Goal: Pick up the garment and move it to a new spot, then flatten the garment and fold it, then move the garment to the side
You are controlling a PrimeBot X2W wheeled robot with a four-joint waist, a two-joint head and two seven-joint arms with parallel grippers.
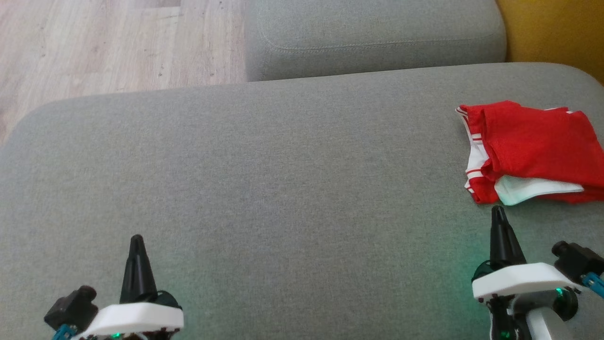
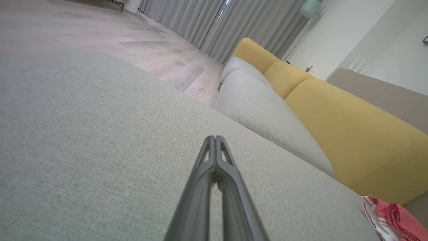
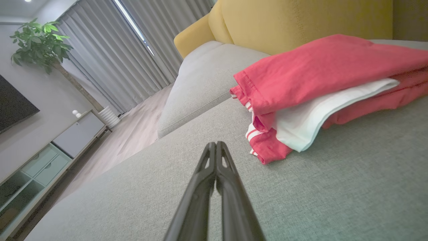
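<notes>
So here's where I'm at. My left gripper [image 1: 137,242] sits over the near left part of the big grey sofa cushion [image 1: 283,160], fingers pressed flat against each other with nothing between them. My right gripper [image 1: 498,212] is the same deal: 2 fingers closed tip to tip and empty, over the cushion's near right side.

The garment [image 1: 528,151] is a red thing with white striped trim, folded into a loose stack at the cushion's right edge, roughly midway between the near and far edges. 1 white layer pokes out between the red layers on the side facing me. The head view cuts off its right end, so I can't tell how far it runs. In my right wrist view its striped corner is just ahead and to the right of my fingertips. It's close, but there's bare grey fabric between us, so no contact. My left gripper is well apart from it, over toward the opposite side.

A 2nd grey seat cushion [image 1: 373,38] butts up against the far edge, with a yellow backrest [image 1: 557,33] past the far right corner and pale wood floor [image 1: 94,42] off the far left. My right wrist view also catches grey curtains [image 3: 133,50] and a leafy plant [image 3: 40,43].
</notes>
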